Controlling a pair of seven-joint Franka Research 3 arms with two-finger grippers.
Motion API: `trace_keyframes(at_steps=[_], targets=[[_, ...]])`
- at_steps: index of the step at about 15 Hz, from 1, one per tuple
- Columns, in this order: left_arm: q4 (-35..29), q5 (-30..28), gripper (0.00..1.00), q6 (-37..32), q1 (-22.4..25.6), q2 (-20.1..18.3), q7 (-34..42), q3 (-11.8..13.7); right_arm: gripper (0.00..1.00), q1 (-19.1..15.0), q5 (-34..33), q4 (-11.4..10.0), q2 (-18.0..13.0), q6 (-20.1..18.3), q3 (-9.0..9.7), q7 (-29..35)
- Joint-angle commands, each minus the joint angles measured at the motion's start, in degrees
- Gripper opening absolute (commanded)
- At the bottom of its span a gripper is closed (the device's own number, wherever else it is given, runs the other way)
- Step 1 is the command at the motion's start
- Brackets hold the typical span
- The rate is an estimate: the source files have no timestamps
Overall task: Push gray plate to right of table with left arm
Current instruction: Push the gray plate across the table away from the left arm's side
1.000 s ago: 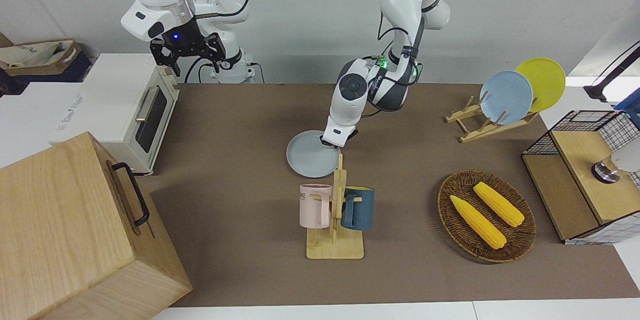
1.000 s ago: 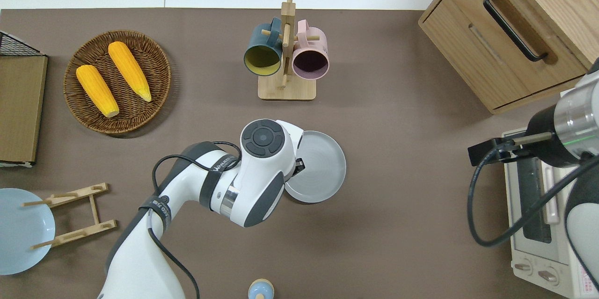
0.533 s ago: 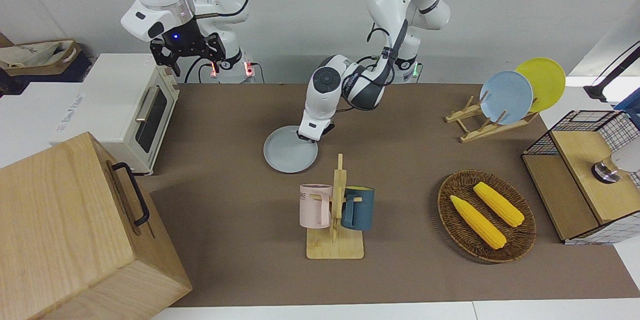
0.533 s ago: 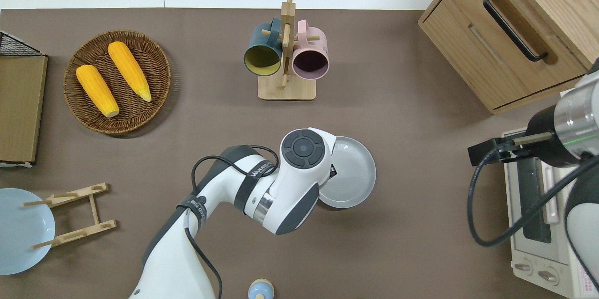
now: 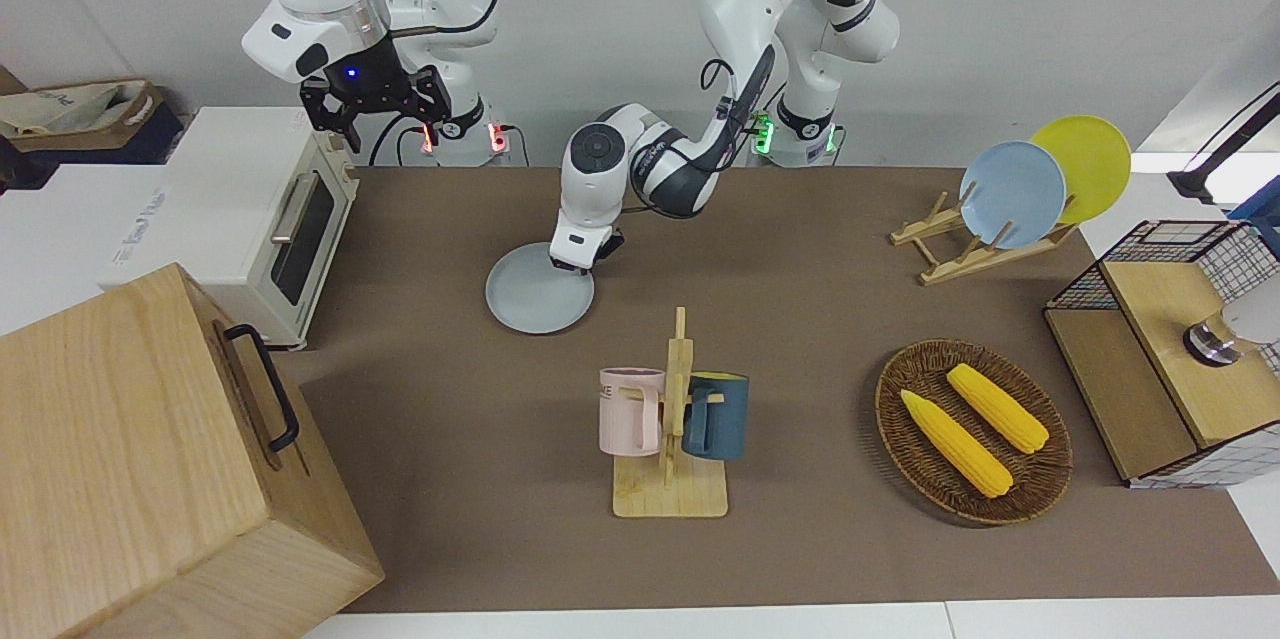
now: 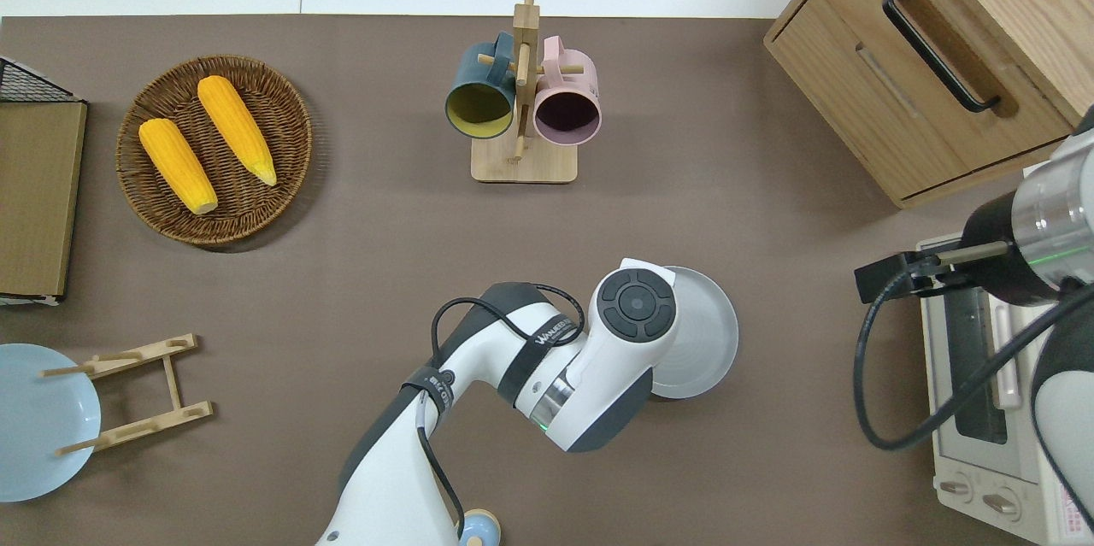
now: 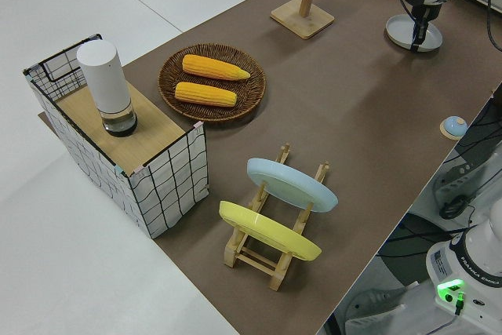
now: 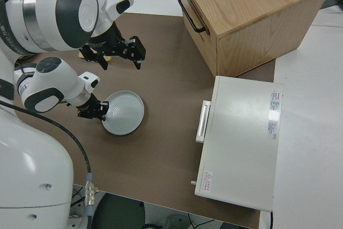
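Observation:
The gray plate (image 5: 535,291) lies flat on the brown table (image 5: 450,219), between the mug rack and the robots, and shows in the overhead view (image 6: 702,332) and the right side view (image 8: 126,113). My left gripper (image 5: 578,262) is down at the plate's rim on the side toward the left arm's end, touching it (image 8: 95,112). The left wrist hides the gripper from overhead. The right arm is parked, its gripper (image 5: 375,109) open and empty.
A wooden mug rack (image 5: 672,419) holds a pink and a dark blue mug. A white toaster oven (image 5: 250,219) and a wooden drawer cabinet (image 5: 150,459) stand at the right arm's end. A corn basket (image 5: 972,429), a plate rack (image 5: 985,244) and a wire crate (image 5: 1170,349) stand at the left arm's end.
The left gripper has slid the gray plate across the table toward the right arm's end and slightly nearer to the robots. The right arm has not moved.

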Motion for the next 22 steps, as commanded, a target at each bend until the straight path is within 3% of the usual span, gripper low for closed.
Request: trace_keyframes(at_steps=[1, 9, 10, 14, 15, 17, 22], targets=[[2.8, 0.0, 0.0, -0.4, -2.6, 2.2, -3.6, 0.6, 0.983, -1.1, 0.2, 0.5, -0.2, -0.8, 0.78, 0.1], [5.7, 0.0, 0.01, -0.4, -4.6, 4.6, -6.0, 0.6, 0.983, -1.1, 0.2, 0.5, -0.2, -0.8, 0.78, 0.1], [5.7, 0.0, 0.07, -0.4, -4.6, 4.6, -7.0, 0.6, 0.983, -1.1, 0.2, 0.5, -0.2, -0.8, 0.78, 0.1], [6.2, 0.1, 0.69, -0.5, -4.5, 4.3, -8.2, 0.9, 0.983, -1.1, 0.2, 0.5, -0.2, -0.8, 0.69, 0.1], [6.3, 0.5, 0.96, -1.0, -4.6, 4.3, -8.1, 1.0, 0.983, -1.1, 0.2, 0.5, -0.2, -0.8, 0.78, 0.1], [6.7, 3.9, 1.0, -4.0, -4.5, 4.2, -8.2, 0.6, 0.983, -1.1, 0.2, 0.5, -0.2, -0.8, 0.78, 0.1], [10.2, 4.5, 1.0, -12.3, -3.6, 2.7, -6.4, 1.0, 0.983, -1.1, 0.2, 0.5, -0.2, -0.8, 0.78, 0.1]])
